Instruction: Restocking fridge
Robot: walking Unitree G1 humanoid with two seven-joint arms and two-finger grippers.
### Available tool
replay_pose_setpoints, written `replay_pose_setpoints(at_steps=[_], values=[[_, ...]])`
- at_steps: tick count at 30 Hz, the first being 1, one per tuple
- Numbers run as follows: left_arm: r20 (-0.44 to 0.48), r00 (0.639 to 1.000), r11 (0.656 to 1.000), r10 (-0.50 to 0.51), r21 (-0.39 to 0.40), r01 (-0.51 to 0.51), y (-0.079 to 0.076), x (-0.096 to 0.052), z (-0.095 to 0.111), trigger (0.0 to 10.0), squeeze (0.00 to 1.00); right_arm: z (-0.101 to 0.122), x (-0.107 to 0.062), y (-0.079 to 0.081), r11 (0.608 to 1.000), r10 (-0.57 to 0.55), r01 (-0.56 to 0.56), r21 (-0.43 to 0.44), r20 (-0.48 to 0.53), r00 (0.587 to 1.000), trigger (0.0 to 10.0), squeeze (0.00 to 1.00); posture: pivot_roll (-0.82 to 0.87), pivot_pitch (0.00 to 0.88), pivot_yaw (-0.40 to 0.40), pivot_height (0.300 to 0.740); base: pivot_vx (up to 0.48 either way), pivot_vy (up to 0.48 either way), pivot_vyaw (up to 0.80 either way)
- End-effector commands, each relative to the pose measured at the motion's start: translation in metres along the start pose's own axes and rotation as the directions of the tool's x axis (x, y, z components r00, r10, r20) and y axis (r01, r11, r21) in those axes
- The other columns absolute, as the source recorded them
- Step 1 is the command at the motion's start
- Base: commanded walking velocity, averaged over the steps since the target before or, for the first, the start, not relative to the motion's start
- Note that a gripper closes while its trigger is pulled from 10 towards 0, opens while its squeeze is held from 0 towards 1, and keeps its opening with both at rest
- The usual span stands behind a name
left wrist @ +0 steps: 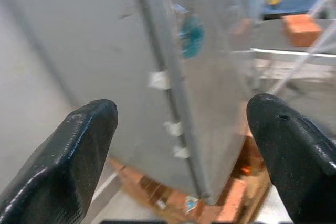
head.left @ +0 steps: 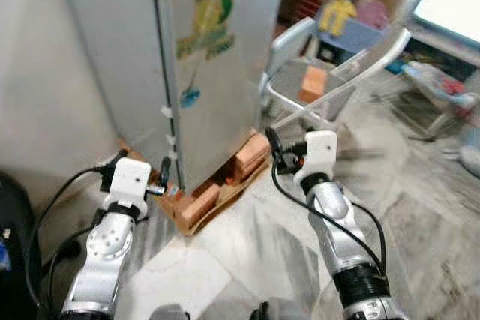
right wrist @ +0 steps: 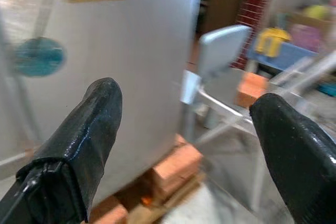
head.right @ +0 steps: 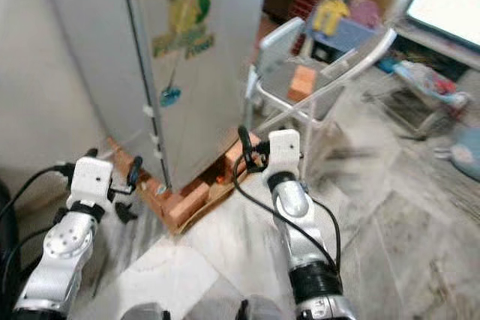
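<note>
**Facing a closed fridge, both grippers empty**

Standing before the robot is a silver fridge (head.left: pixel 202 73), door shut, with a yellow-green sticker (head.left: pixel 208 24) high on the door and a small blue sticker (head.left: pixel 190 97) below it. The fridge rests on bricks (head.left: pixel 251 154) and a strip of cardboard (head.left: pixel 206 211) on the marbled floor (head.left: pixel 420 215); bricks show at its front lower edge and at the near corner.

The left gripper (left wrist: pixel 184 145) is raised near the fridge's near lower corner, pointed at the vertical edge where door and side panel meet. Its fingers (left wrist: pixel 68 156) are spread wide with nothing between them.

The right gripper (right wrist: pixel 184 145) is raised in front of the door's far lower edge, near the bricks there. Its fingers (right wrist: pixel 79 145) are likewise spread wide and hold nothing.

Just beside the fridge, on the robot's right, stands a folding metal chair (head.left: pixel 330 73) with an orange block (head.left: pixel 313 84) on its seat. Beyond it lie blurred coloured items, including something yellow (head.left: pixel 339 13). The head views are slightly blurred.
</note>
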State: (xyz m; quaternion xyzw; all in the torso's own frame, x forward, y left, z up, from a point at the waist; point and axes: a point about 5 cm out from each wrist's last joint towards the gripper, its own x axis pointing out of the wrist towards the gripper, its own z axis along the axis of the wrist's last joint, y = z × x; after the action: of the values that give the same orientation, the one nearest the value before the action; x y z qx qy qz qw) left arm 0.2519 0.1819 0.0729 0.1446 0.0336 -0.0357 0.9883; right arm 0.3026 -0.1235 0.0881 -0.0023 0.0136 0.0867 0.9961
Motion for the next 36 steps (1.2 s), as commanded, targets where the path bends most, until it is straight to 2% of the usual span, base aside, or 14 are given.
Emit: replay_pose_setpoints(at_steps=[1, 13, 18, 20, 36], values=[[0.044, 0.999, 1.0, -0.029, 0.003, 0.029, -0.009, 0.003, 0.009, 10.0, 0.0, 0.004, 0.0, -0.011, 0.999, -0.03, 0.03, -0.014, 0.007, 1.0, 10.0, 0.0, 0.12, 0.0, -0.07, 0.74, 0.0, 0.0, -0.58], [0.052, 0.997, 0.998, -0.054, -0.042, 0.056, -0.012, 0.001, 0.013, 10.0, 0.0, 0.004, 0.0, -0.009, 1.0, -0.028, 0.028, -0.013, 0.005, 1.0, 10.0, 0.0, 0.12, 0.01, -0.065, 0.74, 0.0, 0.0, -0.05], [0.066, 0.995, 0.996, -0.075, -0.034, 0.077, -0.013, 0.0, 0.014, 10.0, 0.0, 0.003, 0.0, -0.01, 1.0, -0.028, 0.028, -0.013, 0.001, 1.0, 10.0, 0.0, 0.13, 0.011, -0.065, 0.74, 0.0, 0.443, -0.64], [0.074, 0.994, 0.997, -0.083, -0.006, 0.083, -0.014, -0.001, 0.015, 10.0, 0.0, 0.004, 0.001, -0.009, 1.0, -0.027, 0.027, -0.013, 0.005, 1.0, 10.0, 0.0, 0.13, 0.011, -0.064, 0.74, 0.0, 0.422, -0.69], [0.103, 0.985, 0.991, -0.136, 0.017, 0.135, -0.02, 0.0, 0.02, 10.0, 0.0, 0.006, 0.003, -0.008, 1.0, -0.022, 0.022, -0.015, 0.014, 1.0, 10.0, 0.0, 0.13, 0.005, -0.063, 0.74, 0.359, 0.298, -0.05]])
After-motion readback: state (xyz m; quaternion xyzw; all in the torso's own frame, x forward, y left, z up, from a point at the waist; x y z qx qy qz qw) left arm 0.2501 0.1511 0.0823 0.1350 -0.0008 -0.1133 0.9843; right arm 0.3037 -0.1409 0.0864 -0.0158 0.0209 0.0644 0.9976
